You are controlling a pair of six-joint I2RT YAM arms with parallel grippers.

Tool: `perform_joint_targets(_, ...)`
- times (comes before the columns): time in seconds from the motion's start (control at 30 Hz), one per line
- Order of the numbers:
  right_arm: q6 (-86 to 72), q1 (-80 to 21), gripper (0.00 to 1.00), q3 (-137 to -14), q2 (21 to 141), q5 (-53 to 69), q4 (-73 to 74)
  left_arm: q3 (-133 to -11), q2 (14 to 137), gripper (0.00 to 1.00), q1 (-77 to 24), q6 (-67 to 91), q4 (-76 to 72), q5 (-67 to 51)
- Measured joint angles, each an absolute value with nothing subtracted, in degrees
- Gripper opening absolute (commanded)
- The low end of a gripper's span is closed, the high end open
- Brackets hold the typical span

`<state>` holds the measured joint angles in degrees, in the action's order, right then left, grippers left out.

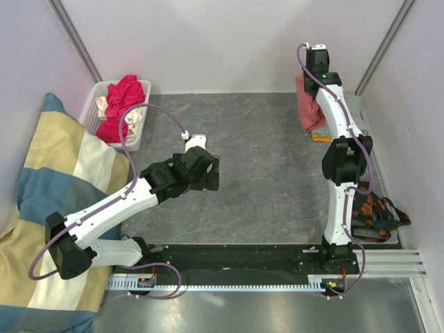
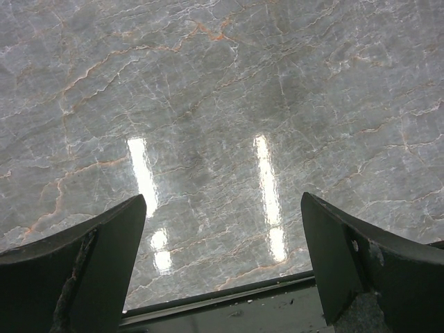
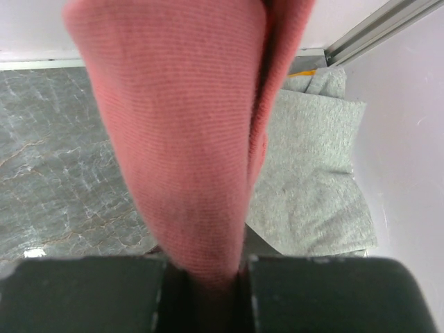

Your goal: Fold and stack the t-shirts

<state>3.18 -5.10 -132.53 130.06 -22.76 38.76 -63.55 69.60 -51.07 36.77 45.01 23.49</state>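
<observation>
Over the grey marbled table [image 1: 277, 173], the right hand [image 3: 208, 277] is clamped on the pink tee [image 3: 180, 132], dangling it above the grey tee [image 3: 312, 180] beneath that hand, probably to stack it there, while the left hand [image 2: 222, 270] hovers, jaws apart, holding nothing.

Plain white walls [image 1: 229, 41] enclose a glossy grey marble-veined tabletop [image 1: 277, 173] mirroring two bright light streaks [image 2: 267, 187].
</observation>
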Motion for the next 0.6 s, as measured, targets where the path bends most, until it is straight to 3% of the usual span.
perform_joint_targets(0.6, 4.21, -2.11, 0.00, -129.91, 130.10, -22.72, 37.65, -63.40, 69.63, 1.00, -49.89, 36.69, 44.84, 23.16)
